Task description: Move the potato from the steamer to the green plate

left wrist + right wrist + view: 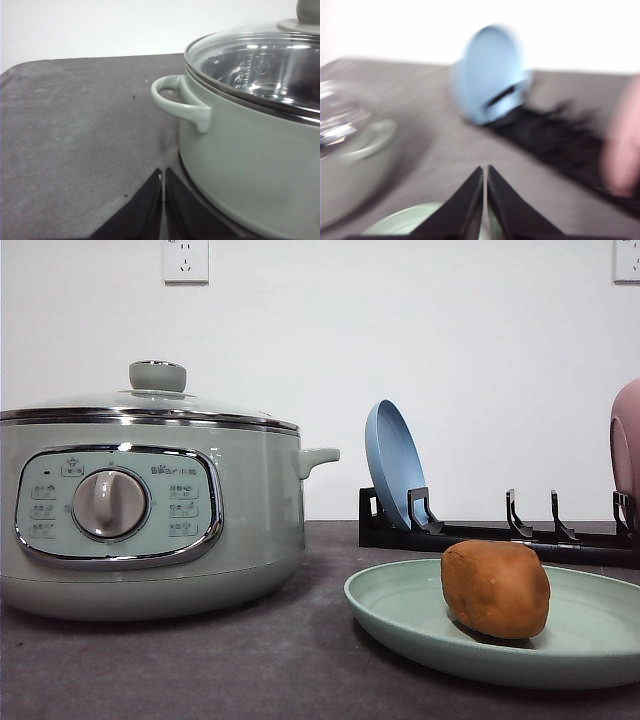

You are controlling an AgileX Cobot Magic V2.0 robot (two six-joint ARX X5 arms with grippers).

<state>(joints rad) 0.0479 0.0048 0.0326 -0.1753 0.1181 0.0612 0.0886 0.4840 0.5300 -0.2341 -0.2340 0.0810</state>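
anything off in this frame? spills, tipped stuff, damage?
Nothing stands out. Potato sits on the green plate, steamer lid seated, blue plate upright in the rack. Right wrist view is just blurred.

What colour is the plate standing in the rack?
Light blue plate, clearest in the front view.

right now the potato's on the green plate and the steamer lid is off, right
The lid is not off. In the front view the glass lid sits closed on the steamer, and the left wrist view shows the same. The potato is on the green plate, as you said.
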